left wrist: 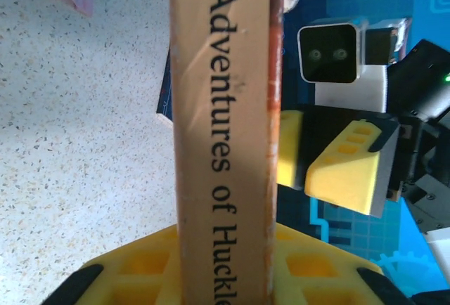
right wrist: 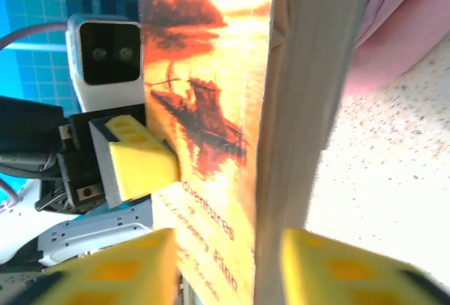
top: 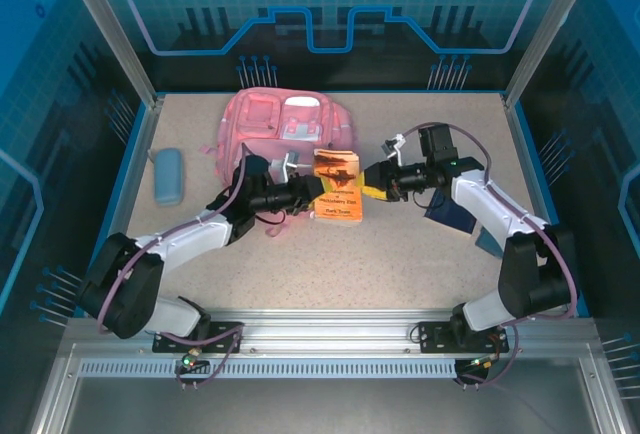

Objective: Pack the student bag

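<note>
A: Position of the student bag to be entered.

B: The student bag (top: 262, 119) is recorded lying flat on the desk (top: 400, 264), upper centre of the top view, just beyond both tools. A paler inside is seen at its top, so the main mouth is judged to be open.

A: State of the tools?

B: The left tool (top: 310, 192) is seen clenched on a book (top: 337, 186), with one pad on each cover at the spine side. The book is held at frame centre, just below the bag, cover facing up, and appears lifted off the desk. The right tool (top: 372, 182) is placed at the opposite page edge, a pad on either side. It is opening, not pressing.

A: Handling of the bag?

B: Soft fabric is judged: light, limp, apt to fold and to shut its own mouth when pushed. No fragility is expected. A hold is best taken at the rim of the opening or on a strap, where the cloth is thin enough for the jaws. Broad panels are to be avoided. The mouth is probably to be kept lifted by one tool while the book is slid in by the other.

A: Other items?

B: A pencil case (top: 168, 175) is noted at the left of the frame, well apart from the bag.
</note>
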Motion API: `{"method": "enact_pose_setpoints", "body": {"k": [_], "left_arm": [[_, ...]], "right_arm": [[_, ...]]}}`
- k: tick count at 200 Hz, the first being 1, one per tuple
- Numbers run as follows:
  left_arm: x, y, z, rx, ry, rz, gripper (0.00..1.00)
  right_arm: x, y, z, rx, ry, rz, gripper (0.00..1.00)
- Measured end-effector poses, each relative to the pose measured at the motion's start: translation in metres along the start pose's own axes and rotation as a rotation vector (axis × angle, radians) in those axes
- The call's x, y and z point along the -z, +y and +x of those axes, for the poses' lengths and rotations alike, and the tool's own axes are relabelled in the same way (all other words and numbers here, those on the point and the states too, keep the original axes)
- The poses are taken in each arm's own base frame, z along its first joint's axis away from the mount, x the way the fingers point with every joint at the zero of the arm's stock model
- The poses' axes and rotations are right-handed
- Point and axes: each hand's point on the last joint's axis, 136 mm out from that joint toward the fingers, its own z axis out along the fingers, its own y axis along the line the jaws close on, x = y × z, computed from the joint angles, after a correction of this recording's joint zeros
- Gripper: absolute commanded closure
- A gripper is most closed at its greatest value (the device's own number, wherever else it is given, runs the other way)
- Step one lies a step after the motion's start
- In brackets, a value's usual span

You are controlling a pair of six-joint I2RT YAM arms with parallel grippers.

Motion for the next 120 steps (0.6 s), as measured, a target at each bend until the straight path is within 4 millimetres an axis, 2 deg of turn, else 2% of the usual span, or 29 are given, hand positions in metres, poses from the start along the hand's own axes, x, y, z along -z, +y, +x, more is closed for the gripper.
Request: {"method": "enact_pose_setpoints", "body": {"k": [8, 23, 53, 70, 98, 120], "left_arm": [[0.003, -0.003, -0.002, -0.003, -0.005, 0.007, 0.81], [0.007, -0.007, -0.004, -0.006, -0.011, 0.018, 0.81], [0.019, -0.021, -0.005, -0.017, -0.008, 0.041, 0.81], [0.025, -0.032, -0.005, -0.030, -0.006, 0.060, 0.81], [0.031, -0.045, -0.007, -0.045, -0.010, 0.089, 0.81], [0.034, -0.048, -0.009, -0.025, -0.015, 0.096, 0.79]], "right_arm": [[0.002, -0.001, -0.003, 0.002, -0.016, 0.011, 0.17], [0.003, 0.000, -0.008, 0.007, -0.041, 0.016, 0.11], [0.001, 0.010, -0.022, 0.026, -0.090, -0.020, 0.10], [-0.008, 0.022, -0.028, 0.042, -0.098, -0.058, 0.11], [-0.029, 0.040, -0.027, 0.055, -0.074, -0.118, 0.16], [-0.038, 0.053, -0.026, 0.061, -0.063, -0.160, 0.33]]}}
